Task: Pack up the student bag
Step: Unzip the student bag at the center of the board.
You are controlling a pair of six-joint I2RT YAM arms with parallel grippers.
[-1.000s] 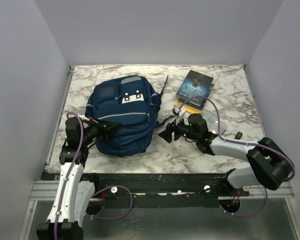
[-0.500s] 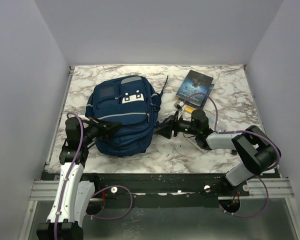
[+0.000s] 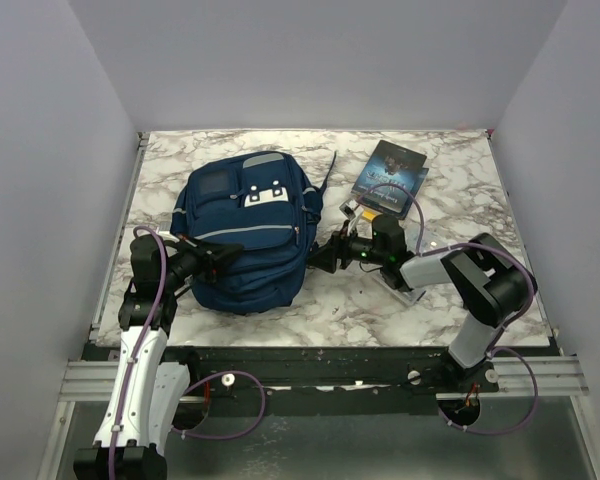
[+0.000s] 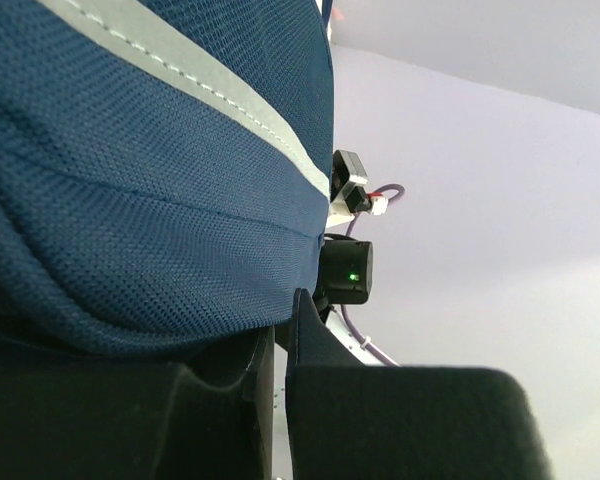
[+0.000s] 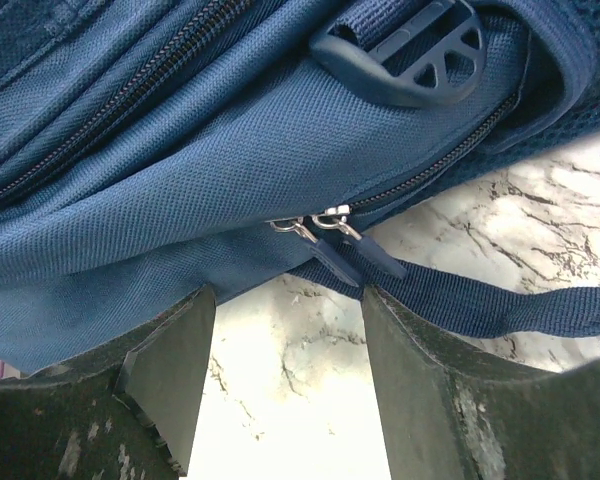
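Observation:
The navy student bag (image 3: 245, 225) lies on the marble table at centre left, front pockets up. My left gripper (image 3: 215, 258) presses into its near left side. In the left wrist view the bag (image 4: 130, 150) bulges over the nearly closed left gripper (image 4: 280, 320), which seems to pinch its fabric. My right gripper (image 3: 325, 260) is open at the bag's right side. In the right wrist view the right gripper (image 5: 285, 300) stands just short of two zipper pulls (image 5: 345, 245) on the bag (image 5: 230, 130), above a strap (image 5: 500, 305). A buckle (image 5: 410, 55) lies above.
Dark-covered books (image 3: 390, 172) lie at the back right. Small yellow and white items (image 3: 355, 210) lie in front of them. A clear plastic pouch (image 3: 405, 282) sits under my right forearm. Walls close in the table on three sides.
My right gripper has moved left across the table to the bag's right side, its forearm stretching out. The left arm and the bag have not moved.

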